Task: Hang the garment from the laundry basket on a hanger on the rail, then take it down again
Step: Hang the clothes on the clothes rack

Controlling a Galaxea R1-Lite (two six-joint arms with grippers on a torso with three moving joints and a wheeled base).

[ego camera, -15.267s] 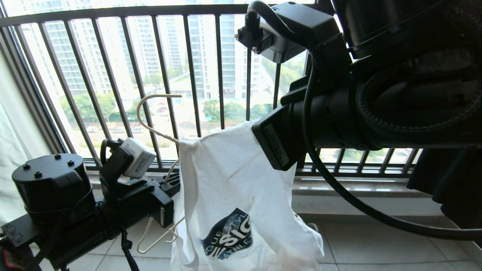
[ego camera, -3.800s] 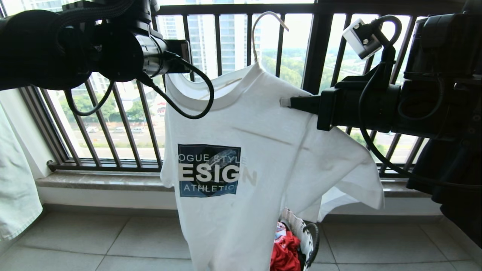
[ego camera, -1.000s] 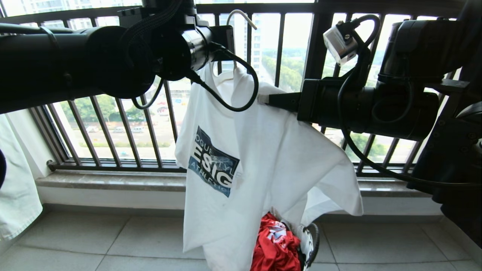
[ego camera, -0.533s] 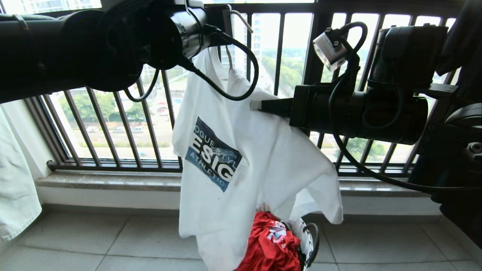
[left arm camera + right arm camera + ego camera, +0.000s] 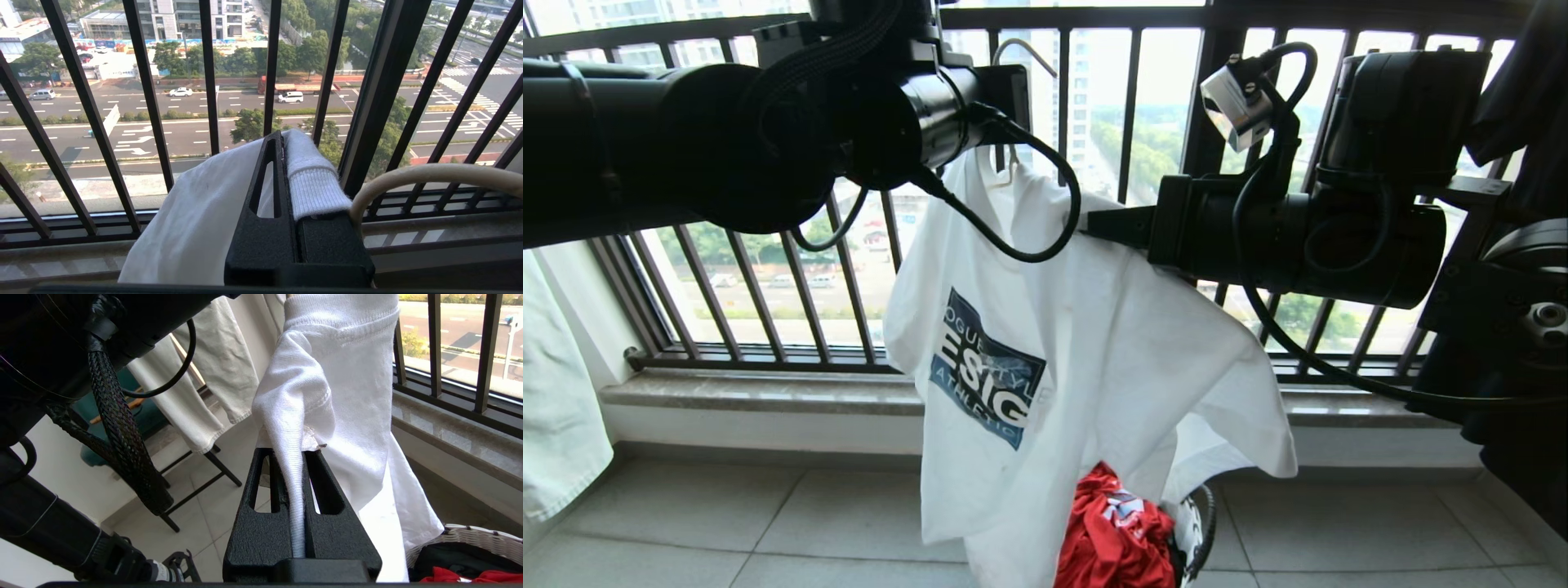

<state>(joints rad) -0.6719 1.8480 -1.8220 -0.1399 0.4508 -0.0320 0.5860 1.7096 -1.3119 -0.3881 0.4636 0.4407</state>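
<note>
The garment (image 5: 1111, 351), a white T-shirt with a blue logo, hangs in the air in front of the railing, on the hanger. The hanger's cream hook (image 5: 1021, 47) sticks up free above the collar, and its wire (image 5: 429, 173) curves past my left gripper. My left gripper (image 5: 282, 141) is shut on the ribbed collar. My right gripper (image 5: 292, 455) is shut on a fold of the shirt from the other side, and its tip (image 5: 1094, 224) shows at the shirt's shoulder. The laundry basket (image 5: 1196, 523) stands on the floor under the shirt's hem. The rail is out of view.
A red garment (image 5: 1111, 531) lies in the basket (image 5: 470, 535). The black railing (image 5: 1127, 122) and a stone sill (image 5: 752, 392) stand close behind the shirt. A pale garment (image 5: 556, 441) hangs at the far left, and pale cloths (image 5: 212, 375) hang in front of a black-legged chair.
Both grippers keep their hold on the shirt. Over the last second the shirt and hanger rose a little, then sank again and drifted slightly left. Earlier the shirt's front faced me flat; now it hangs turned.
</note>
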